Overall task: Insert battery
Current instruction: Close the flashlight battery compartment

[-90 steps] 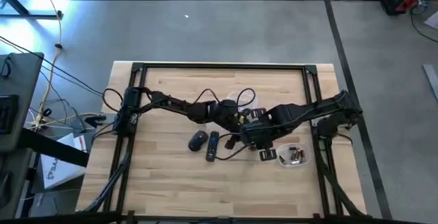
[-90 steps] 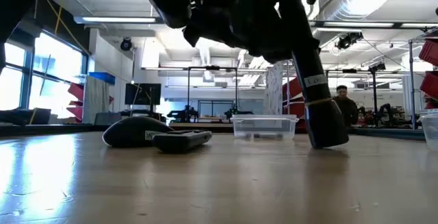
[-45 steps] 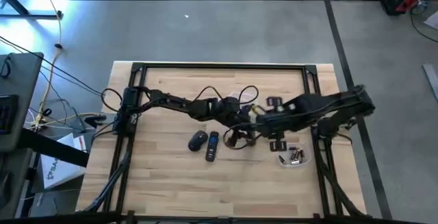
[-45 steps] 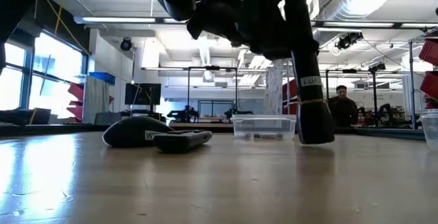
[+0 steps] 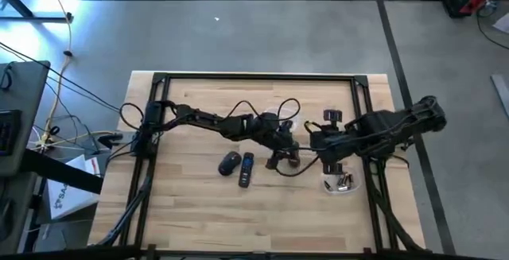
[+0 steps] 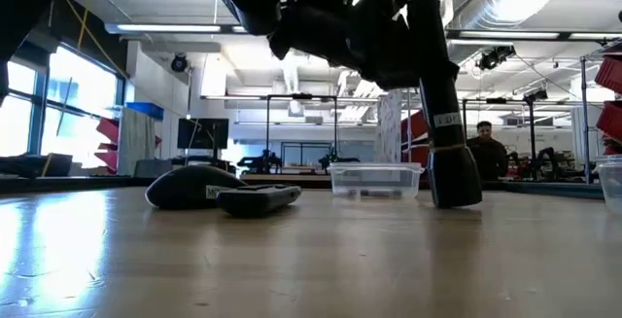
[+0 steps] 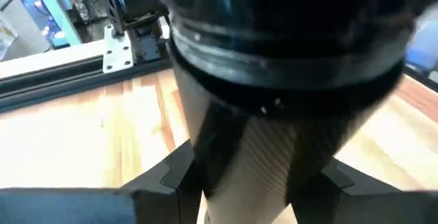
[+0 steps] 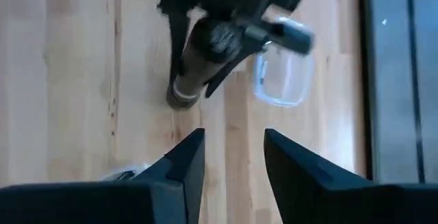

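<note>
A black flashlight tube (image 6: 449, 133) stands nearly upright at the table's middle, its wider end (image 6: 455, 190) on the wood. My left gripper (image 5: 283, 157) is shut on its upper part, and the tube fills the left wrist view (image 7: 260, 148). My right gripper (image 8: 233, 138) is open and empty. It hangs to the right of the tube (image 8: 198, 59), above the table (image 5: 316, 145). Loose batteries lie in a clear tub (image 5: 342, 182) near the right edge. My left gripper pinches the tube's body (image 7: 205, 162) between its two fingers (image 7: 171, 176), one on each side, coming from above. The fingers lie across the tube. The tube leans slightly, with its wider lower end resting on the table.
A black mouse (image 5: 230, 163) and a dark remote (image 5: 246, 169) lie left of the tube. A second clear tub (image 8: 284, 80) stands behind it toward the far side. Cables loop over the far middle (image 5: 274, 110). Bare wood lies along the near edge (image 5: 238, 220).
My right gripper has drawn back from the tube toward the table's right edge. The tube has stayed standing on its lower end in my left gripper, shifting a little sideways and back.
</note>
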Robot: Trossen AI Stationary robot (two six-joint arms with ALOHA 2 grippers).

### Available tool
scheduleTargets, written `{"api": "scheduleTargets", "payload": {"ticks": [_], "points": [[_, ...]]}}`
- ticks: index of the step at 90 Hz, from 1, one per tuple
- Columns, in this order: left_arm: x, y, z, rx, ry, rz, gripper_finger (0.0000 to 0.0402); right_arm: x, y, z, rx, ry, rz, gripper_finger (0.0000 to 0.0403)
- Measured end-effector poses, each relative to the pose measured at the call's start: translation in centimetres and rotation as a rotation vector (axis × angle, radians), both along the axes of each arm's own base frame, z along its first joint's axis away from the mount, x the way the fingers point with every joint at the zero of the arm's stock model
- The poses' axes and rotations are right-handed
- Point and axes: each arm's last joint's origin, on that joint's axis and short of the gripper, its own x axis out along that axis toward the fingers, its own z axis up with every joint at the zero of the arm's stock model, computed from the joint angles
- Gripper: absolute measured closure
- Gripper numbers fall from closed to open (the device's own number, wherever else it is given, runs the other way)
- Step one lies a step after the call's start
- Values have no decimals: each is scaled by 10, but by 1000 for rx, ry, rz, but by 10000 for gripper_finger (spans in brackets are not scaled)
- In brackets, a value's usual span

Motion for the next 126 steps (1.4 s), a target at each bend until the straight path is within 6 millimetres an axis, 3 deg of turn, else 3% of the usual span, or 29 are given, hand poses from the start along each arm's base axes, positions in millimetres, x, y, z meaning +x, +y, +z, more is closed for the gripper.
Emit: {"api": "scheduleTargets", "payload": {"ticks": [11, 21, 47, 61, 74, 92, 110, 126], "points": [[0, 0, -1, 0, -1, 0, 255, -11, -7, -33, 22, -43, -1, 286], [3, 0, -4, -11, -12, 9, 255, -23, -16, -50, 49, -142, -1, 286], [4, 1, -6, -26, -14, 25, 255, -57, -36, -61, 48, -484, -32, 286], [5, 3, -7, -21, -30, 32, 255, -71, -40, -72, 152, -631, -51, 286], [8, 8, -11, -25, -63, 46, 255, -77, -43, -63, 172, -734, -19, 286], [14, 11, -21, -33, -103, 53, 255, -77, -51, -35, 128, -712, 82, 286], [15, 14, -24, -31, -116, 57, 255, -63, -65, -29, 64, -489, 110, 281], [15, 20, -24, -30, -127, 73, 255, -34, -81, -16, 135, -294, 145, 248]]}}
